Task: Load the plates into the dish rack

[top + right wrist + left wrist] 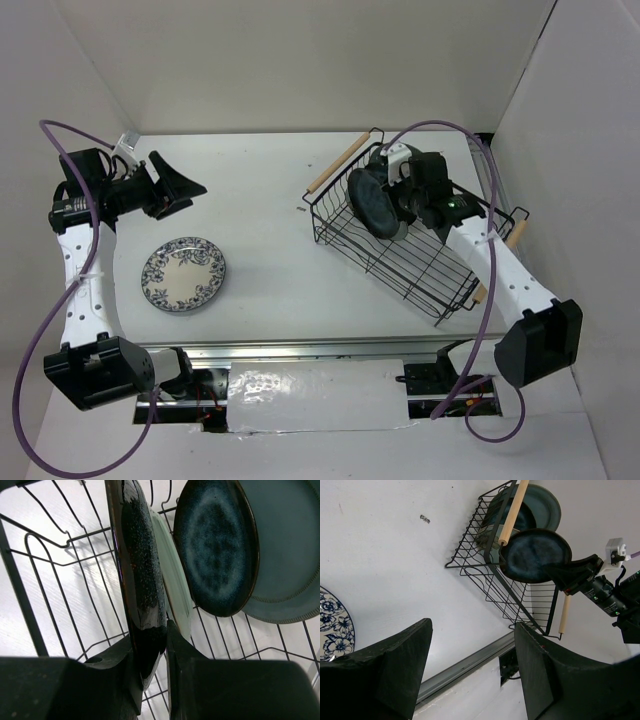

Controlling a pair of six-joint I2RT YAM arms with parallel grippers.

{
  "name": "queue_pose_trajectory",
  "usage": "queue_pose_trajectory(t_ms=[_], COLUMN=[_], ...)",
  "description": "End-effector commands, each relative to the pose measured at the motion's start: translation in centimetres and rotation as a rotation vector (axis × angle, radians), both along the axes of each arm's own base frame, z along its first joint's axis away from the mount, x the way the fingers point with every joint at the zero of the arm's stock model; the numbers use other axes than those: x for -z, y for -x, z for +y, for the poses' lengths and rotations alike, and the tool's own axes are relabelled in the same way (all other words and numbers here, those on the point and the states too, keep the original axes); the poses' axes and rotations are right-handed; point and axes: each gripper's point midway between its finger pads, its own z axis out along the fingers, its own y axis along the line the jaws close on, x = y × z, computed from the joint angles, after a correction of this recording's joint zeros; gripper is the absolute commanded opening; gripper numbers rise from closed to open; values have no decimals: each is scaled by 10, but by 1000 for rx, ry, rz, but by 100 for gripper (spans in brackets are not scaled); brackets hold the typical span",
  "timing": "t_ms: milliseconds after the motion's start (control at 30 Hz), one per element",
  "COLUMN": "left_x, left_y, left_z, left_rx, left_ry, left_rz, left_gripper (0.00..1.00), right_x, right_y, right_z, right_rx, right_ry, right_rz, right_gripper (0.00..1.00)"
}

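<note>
The black wire dish rack (pixel 432 272) stands at the right, also in the left wrist view (pixel 487 582) and under the right wrist camera (pixel 50 560). My right gripper (pixel 396 208) (pixel 152 647) is shut on the rim of a glossy dark navy plate (pixel 372 200) (pixel 535 555) (pixel 142 575), held on edge inside the rack. Behind it stand a pale mint plate (pixel 176 580), another dark blue plate (pixel 217 545) and a grey-teal plate (pixel 290 545) (pixel 547 505). The white plate with blue flowers (pixel 183 273) (pixel 332 625) lies flat on the table. My left gripper (pixel 185 193) (pixel 472 625) is open and empty, raised behind that plate.
The rack has two light wooden rod handles (pixel 336 165) (pixel 512 510). A small dark speck (pixel 303 210) lies on the table left of the rack. White walls close in on the left, back and right. A metal rail (pixel 300 350) runs along the near edge.
</note>
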Motion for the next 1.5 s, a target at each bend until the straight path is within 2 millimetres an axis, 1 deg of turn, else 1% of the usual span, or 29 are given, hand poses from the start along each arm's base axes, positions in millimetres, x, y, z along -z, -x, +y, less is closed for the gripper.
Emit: queue_pose_trajectory(t_ms=[0, 133, 400, 667, 800, 833, 1033, 1067, 1300, 1467], left_x=[3, 5, 10, 12, 12, 12, 10, 11, 12, 13], left_y=[-4, -5, -6, -6, -6, -5, -5, -5, -4, -3], left_z=[2, 3, 4, 6, 6, 7, 8, 9, 11, 11], left_rx=[-2, -5, -8, -15, -18, -23, -28, -29, -36, -38], left_ry=[-2, -4, -7, -17, -25, -29, -37, -33, -30, -29], left_rz=[-13, -8, 0, 4, 0, 2, -4, -2, 0, 2], left_gripper=[78, 78, 78, 78, 78, 78, 78, 78, 78, 78], right_x=[-42, -40, -25, -22, -17, -11, -5, -2, 6, 12], right_y=[-32, -35, -42, -43, -43, -45, -45, -45, -45, -45], right_z=[0, 1, 1, 4, 5, 4, 10, 7, 5, 11], right_rx=[24, 19, 0, -23, -25, -11, -18, -4, 4, -13], right_ry=[-24, -21, 19, 30, 56, 82, 102, 122, 186, 190], right_rz=[-199, -202, -177, -172, -160, -148, -141, -137, -132, -111], right_gripper=[0, 0, 0, 0, 0, 0, 0, 0, 0, 0])
